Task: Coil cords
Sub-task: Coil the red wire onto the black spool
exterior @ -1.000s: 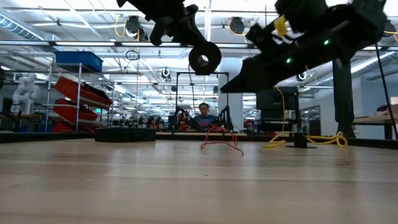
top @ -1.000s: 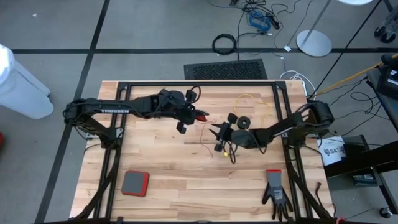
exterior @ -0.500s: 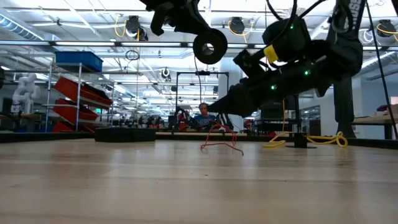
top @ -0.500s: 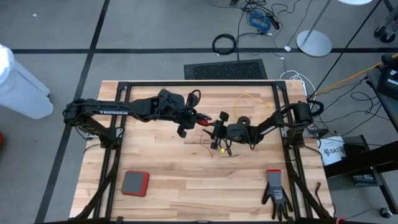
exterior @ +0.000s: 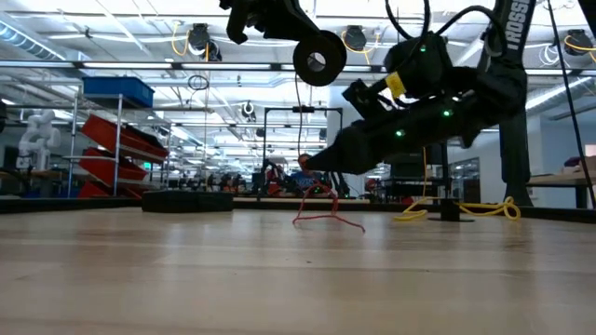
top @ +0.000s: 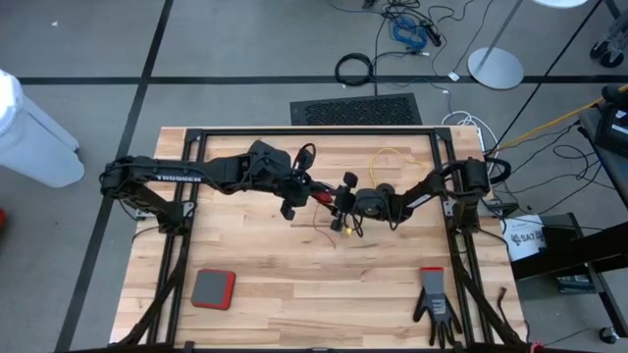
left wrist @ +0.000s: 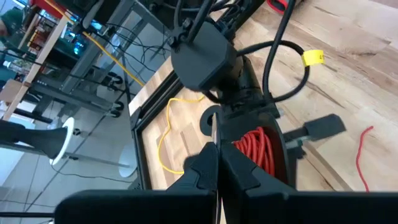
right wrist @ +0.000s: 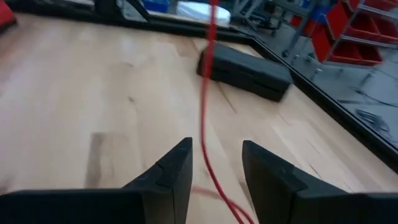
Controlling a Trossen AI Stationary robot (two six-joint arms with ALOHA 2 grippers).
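Wooden desk [top: 265,265], pale planks within a black frame, is shown filling the middle of the high view. Left claw [top: 316,189] is placed at frame centre, clenched on a small black reel [exterior: 318,59]; in the left wrist view the reel [left wrist: 258,149] is seen wound with red-looking cord just past the closed fingertips. From it a thin cord [exterior: 300,140] is hung straight down to a loose tangle [exterior: 326,216] lying on the desk at the centre of the low view. Right claw [top: 340,204] is placed just right of the left claw, close beside it; its fingers [right wrist: 177,168] are parted, and the red cord [right wrist: 205,93] is seen running between them without being pinched. Yellow cord [top: 397,162] is laid in an open loop on the desk, right of centre and toward the upper edge of the high view, with a second black reel [top: 385,190] near it. Grey pad [top: 213,289] with red edges is lodged at lower left, black glove [top: 435,299] at lower right.
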